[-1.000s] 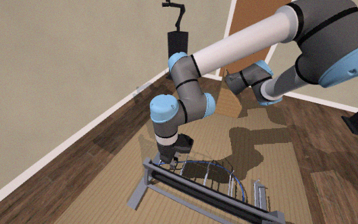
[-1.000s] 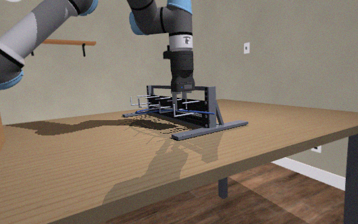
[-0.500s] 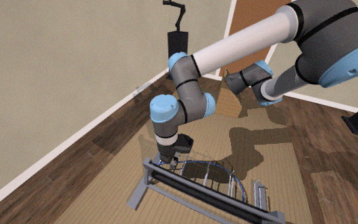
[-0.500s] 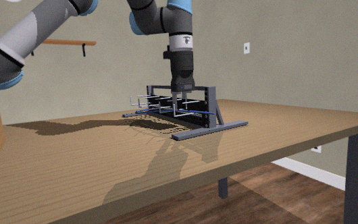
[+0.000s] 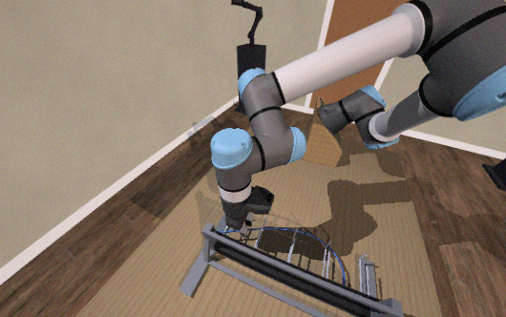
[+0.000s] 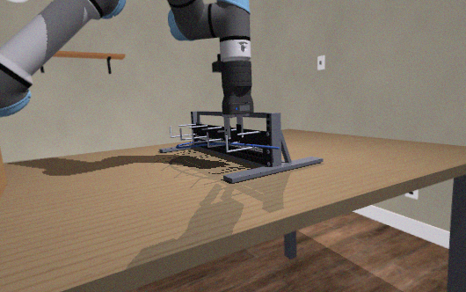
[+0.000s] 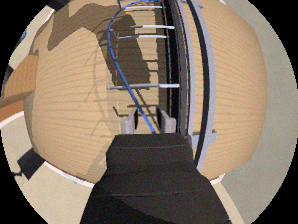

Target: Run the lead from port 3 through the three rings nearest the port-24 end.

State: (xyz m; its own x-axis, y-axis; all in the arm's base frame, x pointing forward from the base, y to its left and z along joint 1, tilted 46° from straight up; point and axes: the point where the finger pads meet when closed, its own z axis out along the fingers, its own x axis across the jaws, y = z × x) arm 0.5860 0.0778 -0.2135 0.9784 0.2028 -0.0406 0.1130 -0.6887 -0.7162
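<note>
Here, my pincer (image 6: 233, 126) (image 7: 147, 114) stands open, its two fingers on either side of the one blue lead (image 5: 305, 233) (image 6: 259, 146) (image 7: 116, 61), which curves along the rack's front (image 5: 208, 248) (image 6: 274, 141) (image 7: 210, 90); I make out no readable numbers.

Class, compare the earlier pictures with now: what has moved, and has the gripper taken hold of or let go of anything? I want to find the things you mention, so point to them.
Little visibly changed. The black two-finger gripper (image 5: 236, 229) (image 6: 233, 133) (image 7: 147, 114), its fingers apart around the thin blue lead (image 6: 255, 145) (image 7: 114, 57), is slightly higher than before; the grey metal rack (image 6: 275, 141) (image 7: 210, 75) appears where it was.
</note>
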